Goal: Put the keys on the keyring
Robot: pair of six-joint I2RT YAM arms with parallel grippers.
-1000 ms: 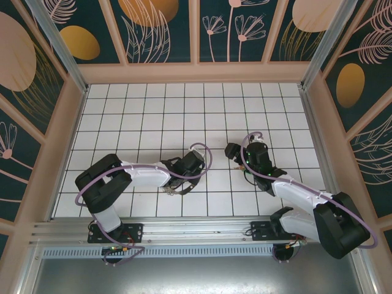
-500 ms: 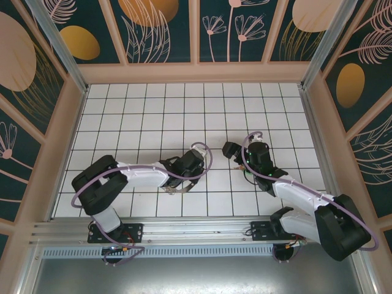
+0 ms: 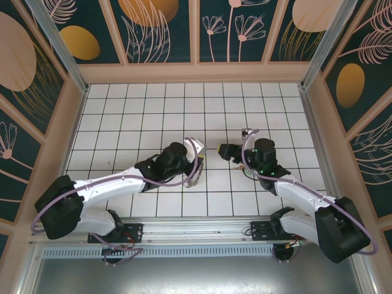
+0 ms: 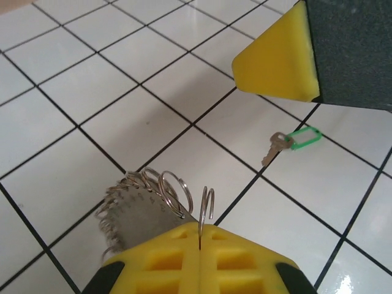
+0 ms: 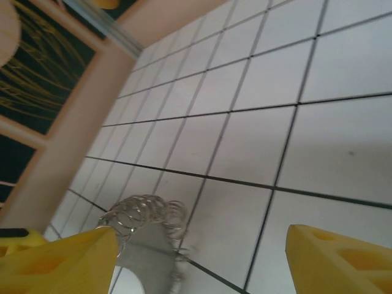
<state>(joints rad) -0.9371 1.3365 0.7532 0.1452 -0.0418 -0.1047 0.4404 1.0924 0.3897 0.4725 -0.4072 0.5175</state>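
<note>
My left gripper (image 4: 201, 228) is shut on a thin wire of the keyring (image 4: 150, 196), a grey hoop fringed with small silvery loops and held well above the tiles. From above, the left gripper (image 3: 195, 160) and the keyring (image 3: 196, 171) sit near the middle of the floor. The key (image 4: 288, 141), tiny with a green head, lies flat on a tile beyond the ring. My right gripper (image 3: 222, 149) hovers close to the right of the left one, and its fingers (image 4: 282, 61) hang behind and to the left of the key. The right gripper (image 5: 202, 260) is open and empty, facing the keyring (image 5: 144, 217).
White tiled floor (image 3: 153, 116) with dark grout lines, boxed in by pinkish walls (image 3: 196, 72) and patterned panels. A metal rail (image 3: 196, 229) carries both arm bases at the near edge. Open floor stretches behind and to both sides of the grippers.
The left arm has stretched forward and right, carrying the keyring up off the floor. The right gripper has shifted left toward it.
</note>
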